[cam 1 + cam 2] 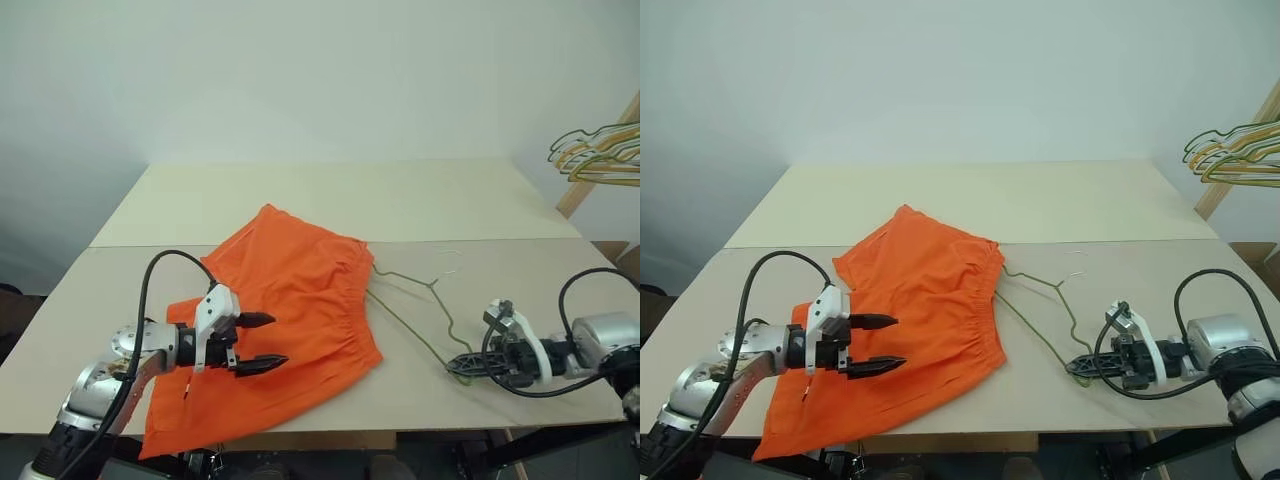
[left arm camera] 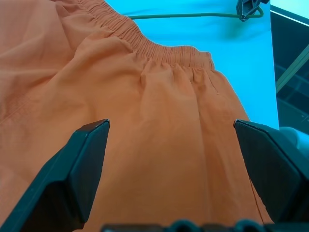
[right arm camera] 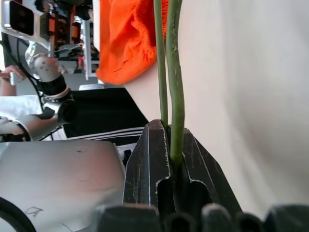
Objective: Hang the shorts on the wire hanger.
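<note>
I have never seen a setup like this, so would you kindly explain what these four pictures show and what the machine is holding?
It is a two-armed humanoid robot. The two wide pictures come from cameras in its head, looking down over a table. The two close-ups come from cameras on its wrists. Orange shorts lie flat on the table. The left claw is open above them, holding nothing. The right claw is shut on a corner of a thin wire hanger whose other end is tucked in at the shorts' waistband. More hangers hang at the far right.
</note>
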Controlling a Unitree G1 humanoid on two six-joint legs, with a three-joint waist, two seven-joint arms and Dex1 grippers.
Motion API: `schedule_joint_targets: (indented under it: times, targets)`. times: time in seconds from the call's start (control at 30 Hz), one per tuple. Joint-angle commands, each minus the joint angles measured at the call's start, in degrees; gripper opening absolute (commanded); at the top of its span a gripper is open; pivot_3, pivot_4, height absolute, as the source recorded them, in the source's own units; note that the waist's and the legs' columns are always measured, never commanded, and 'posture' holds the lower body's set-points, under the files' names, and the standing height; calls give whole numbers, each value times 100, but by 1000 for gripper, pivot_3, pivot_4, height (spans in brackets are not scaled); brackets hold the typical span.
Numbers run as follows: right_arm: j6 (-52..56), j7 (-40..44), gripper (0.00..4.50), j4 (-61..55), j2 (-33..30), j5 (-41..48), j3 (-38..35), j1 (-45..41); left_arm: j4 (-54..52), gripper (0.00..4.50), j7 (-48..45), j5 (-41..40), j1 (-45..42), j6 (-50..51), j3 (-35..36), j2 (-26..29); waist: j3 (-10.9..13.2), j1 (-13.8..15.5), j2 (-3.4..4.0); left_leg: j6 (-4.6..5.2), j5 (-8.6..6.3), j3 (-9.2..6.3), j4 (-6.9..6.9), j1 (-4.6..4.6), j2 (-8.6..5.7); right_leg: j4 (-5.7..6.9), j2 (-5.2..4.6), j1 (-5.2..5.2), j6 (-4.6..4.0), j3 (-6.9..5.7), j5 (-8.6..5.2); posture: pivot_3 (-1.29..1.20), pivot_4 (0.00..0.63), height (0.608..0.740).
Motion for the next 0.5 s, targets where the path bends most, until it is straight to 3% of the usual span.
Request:
schedule_joint_targets:
  times: [0.03, 0.23, 0.5]
  targets:
    - [410, 342, 0, -491, -77, 356, -210, -83, -142, 4477, -27, -1, -26, -107, 25, 32, 0, -3, 0, 0, 0, 0, 0, 0, 0, 1, -4, -1, 0, -2, 0, -123, 0, 740]
    - [645, 342, 0, -472, -1, 206, -182, -267, -119, 4477, -7, 36, -36, -137, -28, 5, 0, -4, 0, 10, -5, 0, 0, 1, -1, 1, -4, 1, 0, -3, 0, -125, 0, 740]
    - [326, 342, 0, 667, 551, -400, -481, -739, -138, 4477, 47, 83, 42, -191, -79, -24, -1, -3, -1, -10, 6, 2, 0, 2, -1, 2, 29, 2, 0, -3, 0, -115, 0, 740]
